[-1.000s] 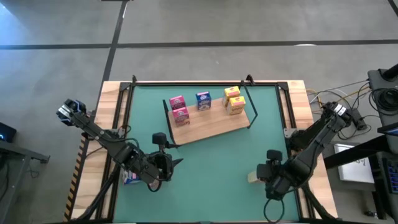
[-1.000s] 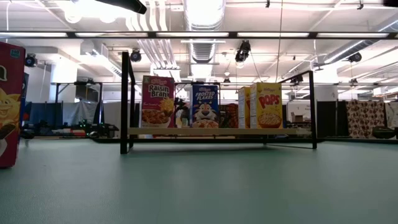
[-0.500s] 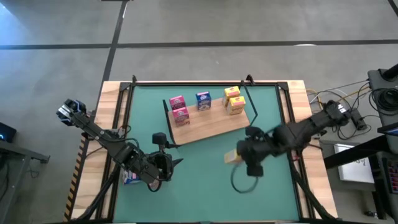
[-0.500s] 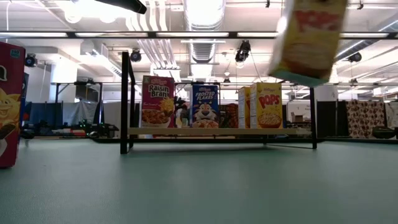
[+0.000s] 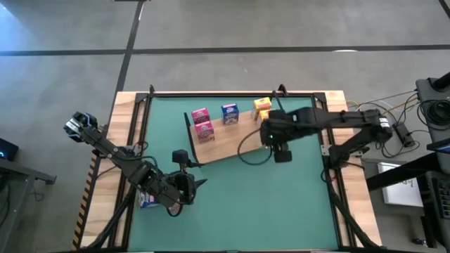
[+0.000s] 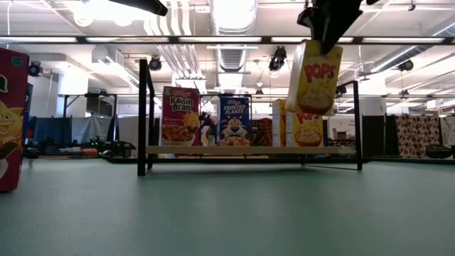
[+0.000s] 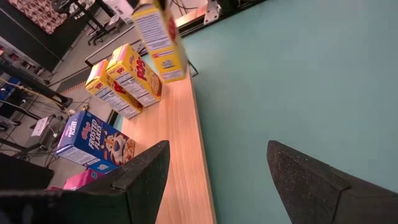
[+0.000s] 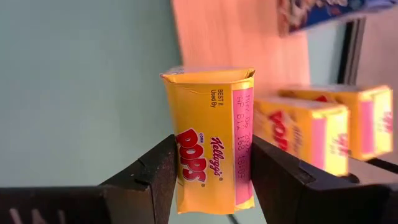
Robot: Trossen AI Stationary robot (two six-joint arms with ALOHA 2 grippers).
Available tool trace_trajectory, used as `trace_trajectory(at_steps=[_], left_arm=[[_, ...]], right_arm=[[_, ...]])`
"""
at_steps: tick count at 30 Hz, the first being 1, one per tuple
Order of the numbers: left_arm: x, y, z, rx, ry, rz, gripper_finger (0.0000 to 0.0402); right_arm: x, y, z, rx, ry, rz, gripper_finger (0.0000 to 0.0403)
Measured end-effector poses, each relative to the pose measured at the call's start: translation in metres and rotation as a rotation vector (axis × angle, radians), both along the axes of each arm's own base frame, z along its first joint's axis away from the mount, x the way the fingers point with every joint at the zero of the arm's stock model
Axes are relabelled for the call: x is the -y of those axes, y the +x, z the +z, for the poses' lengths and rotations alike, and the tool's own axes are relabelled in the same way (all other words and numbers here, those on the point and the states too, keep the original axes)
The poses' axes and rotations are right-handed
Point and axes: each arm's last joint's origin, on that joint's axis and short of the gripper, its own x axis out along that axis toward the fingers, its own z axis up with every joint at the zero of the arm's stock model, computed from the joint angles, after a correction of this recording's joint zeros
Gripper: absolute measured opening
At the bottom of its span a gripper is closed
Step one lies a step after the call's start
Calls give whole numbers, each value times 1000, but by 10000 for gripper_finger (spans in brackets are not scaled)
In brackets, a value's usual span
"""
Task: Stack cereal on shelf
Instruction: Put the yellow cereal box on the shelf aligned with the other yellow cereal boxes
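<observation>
The shelf (image 5: 235,140) is a light wooden board with black wire ends, lying on the green mat. On it stand two pink cereal boxes (image 5: 202,121), a blue one (image 5: 230,112) and yellow ones (image 5: 262,104). My right gripper (image 5: 270,133) hangs over the board's right end, shut on another yellow cereal box (image 6: 314,77). My left gripper (image 5: 197,184) waits at the near left, open, with nothing between its fingers (image 7: 146,177). My right gripper pinches the yellow box between its two fingers (image 8: 152,171), on two opposite sides near its top end (image 8: 208,186). The fingers come from above, pointing steeply down. The box hangs below them, a little tilted, clear of the board (image 6: 249,150) and above the yellow boxes (image 6: 307,131) standing there.
Another cereal box (image 5: 148,202) lies partly under my left arm at the table's near left; it looms large at the low view's left edge (image 6: 11,117). Black wire frames (image 6: 143,117) rise at the board's ends. Bare green mat (image 5: 281,204) spreads in front.
My right gripper has swung from the table's near right corner toward the far edge and the left, rising and rolling its wrist. It carried the yellow box with it, from low over the mat to above the shelf's right end.
</observation>
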Motion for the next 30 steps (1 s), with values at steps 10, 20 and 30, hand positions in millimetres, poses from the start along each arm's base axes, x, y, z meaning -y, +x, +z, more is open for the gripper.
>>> trace_trajectory(at_steps=[10,20,30], left_arm=[[0,0,0,0,-2,1,252],[0,0,0,2,-6,3,252],[0,0,0,2,-6,3,252]], right_arm=[[27,8,-20,-140,-18,22,171],[43,11,-43,-245,-11,34,171],[56,13,-43,-202,46,18,171]])
